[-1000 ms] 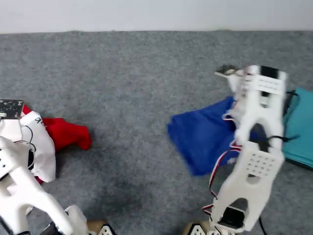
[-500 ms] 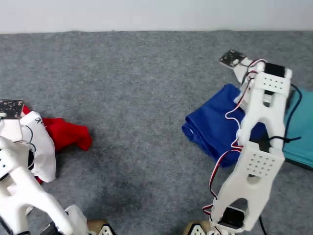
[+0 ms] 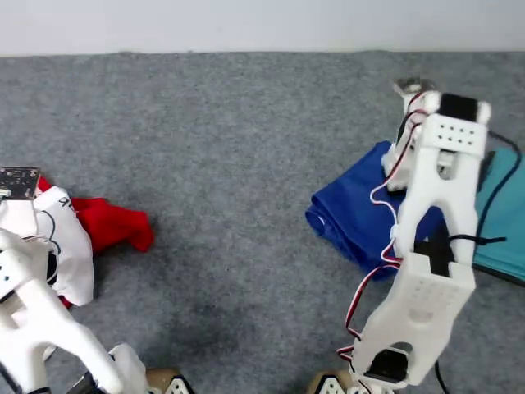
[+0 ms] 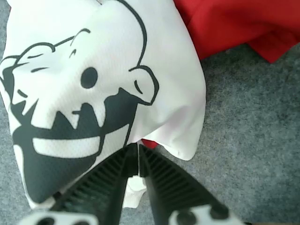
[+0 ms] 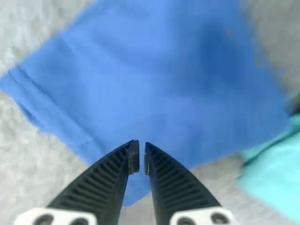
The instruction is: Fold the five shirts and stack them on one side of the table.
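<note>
Grey table (image 3: 205, 123), blue shirt (image 3: 353, 217) skewed diag., beside teal shirt (image 3: 509, 230)

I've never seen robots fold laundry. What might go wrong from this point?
1. The blue shirt beside the teal shirt looks only loosely folded, with a rumpled edge; dragging it onto a stack may undo the fold.
2. The white shirt lies on top of the red shirt, and red cloth peeks out right by the left end effector, so a pinch there might lift both shirts together.
</note>
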